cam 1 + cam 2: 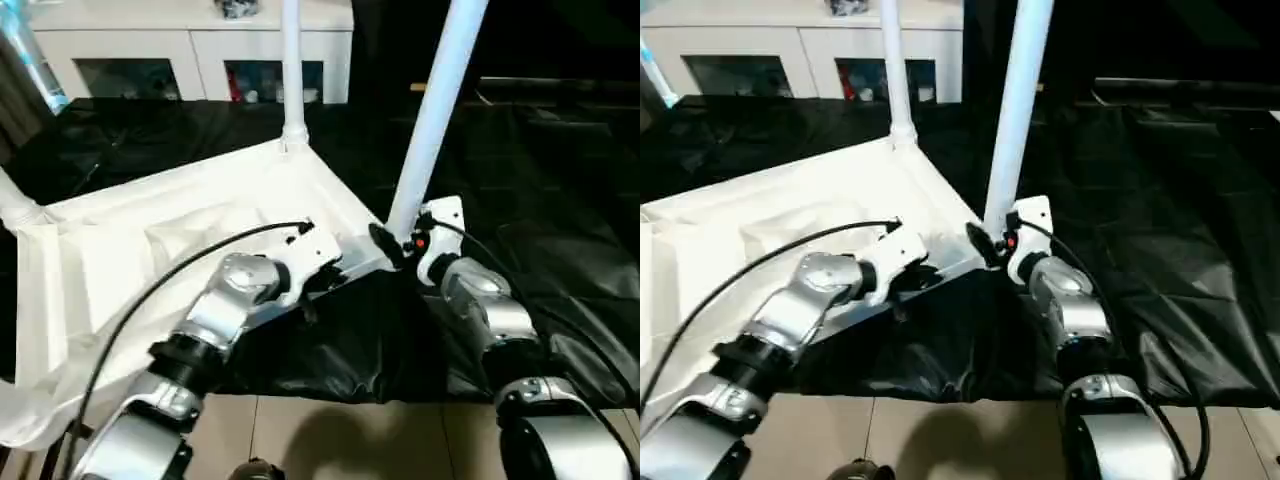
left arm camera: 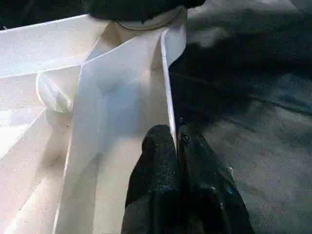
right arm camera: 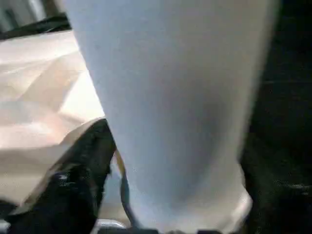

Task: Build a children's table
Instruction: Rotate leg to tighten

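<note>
The tabletop (image 1: 170, 250) lies upside down, ribbed underside up, on a black sheet (image 1: 540, 200) covering the work surface. Its long axis runs from the near right corner to the left and slightly toward the robot. The near edge of the black sheet ends just ahead of a strip of bare tan surface (image 1: 330, 430) at the robot's side. To the right of the tabletop the black sheet lies open and unoccupied; to the left the tabletop reaches the picture edge.

Legs counted: three visible. The far leg (image 1: 291, 60) stands upright in the far corner socket. The near leg (image 1: 432, 110) rises from the near right corner socket, leaning slightly to the right toward its top. A third leg (image 1: 15, 205) shows partly at the left corner; its full length is out of frame. A white glass-door cabinet (image 1: 190, 50) stands behind the work surface.

The left gripper (image 2: 174, 146) is clenched on the thin near rim of the tabletop, one finger either side of the wall, a little left of the near right corner. The right gripper (image 1: 392, 245) sits at the base of the near leg; its fingers (image 3: 83, 175) flank the tube, but whether they press it cannot be told.
</note>
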